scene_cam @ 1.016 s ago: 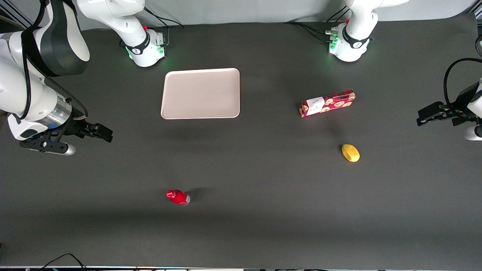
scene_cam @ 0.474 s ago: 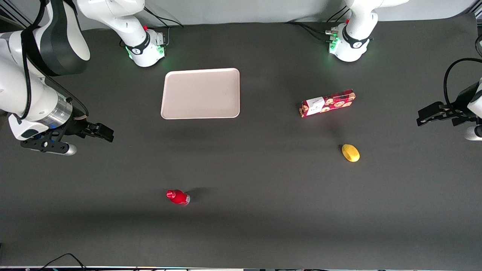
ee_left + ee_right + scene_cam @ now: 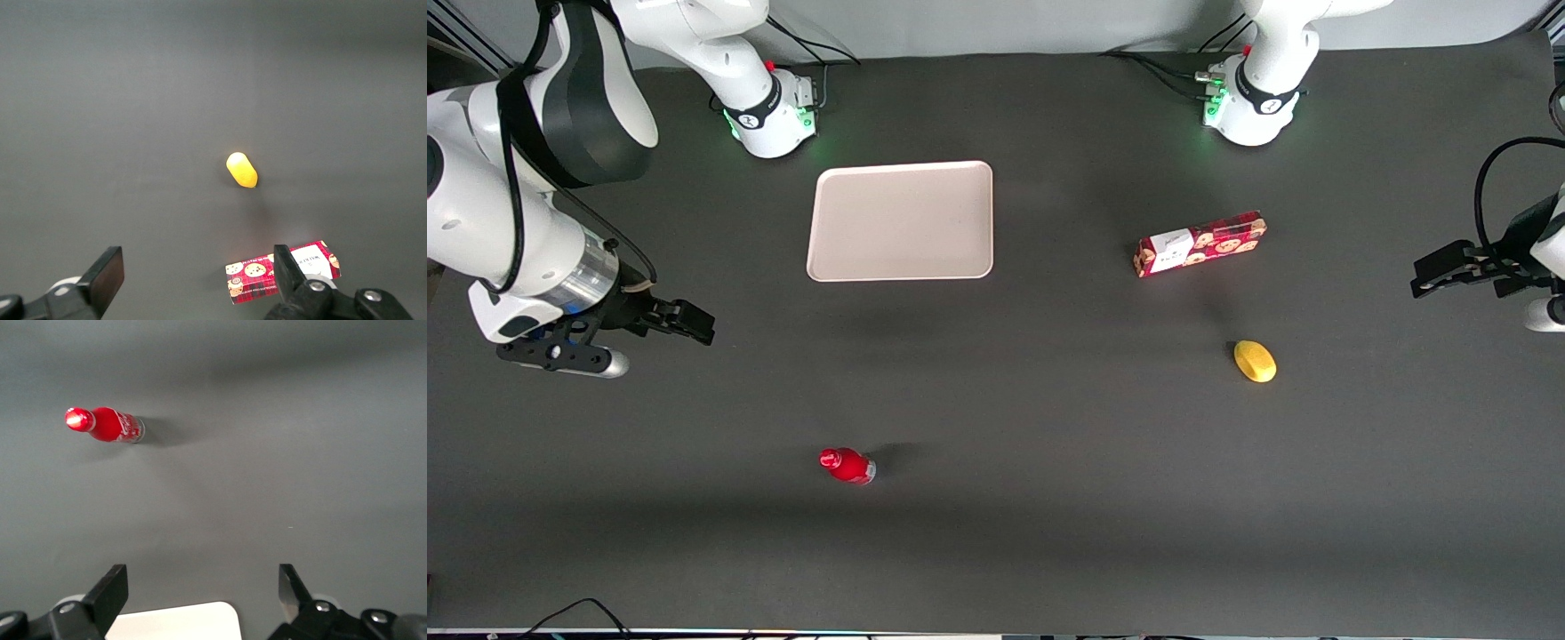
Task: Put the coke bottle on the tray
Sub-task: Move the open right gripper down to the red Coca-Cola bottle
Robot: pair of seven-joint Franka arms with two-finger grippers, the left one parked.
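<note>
While seen from the front: coke bottle (image 3: 847,465) upright on dark table (image 3: 1049,498), nearer the camera than tray (image 3: 901,220) and well apart from it. Tray bare, lying flat close to the working arm's base. Gripper (image 3: 694,321) up off the table at the working arm's end, carrying nothing, well apart from both bottle and tray. Red cookie box (image 3: 1200,243) and yellow lemon-like fruit (image 3: 1255,361) toward the parked arm's end, fruit nearer the camera than box.

Right wrist view: gripper (image 3: 203,590) with fingers (image 3: 112,592) spread wide, nothing between them. Coke bottle (image 3: 105,424) standing on table, white lettering visible, shadow beside it. Rounded corner of tray (image 3: 183,621) showing between the fingers.

Left wrist view: yellow fruit (image 3: 241,170) on table; cookie box (image 3: 280,271) partly hidden by parked hardware.
</note>
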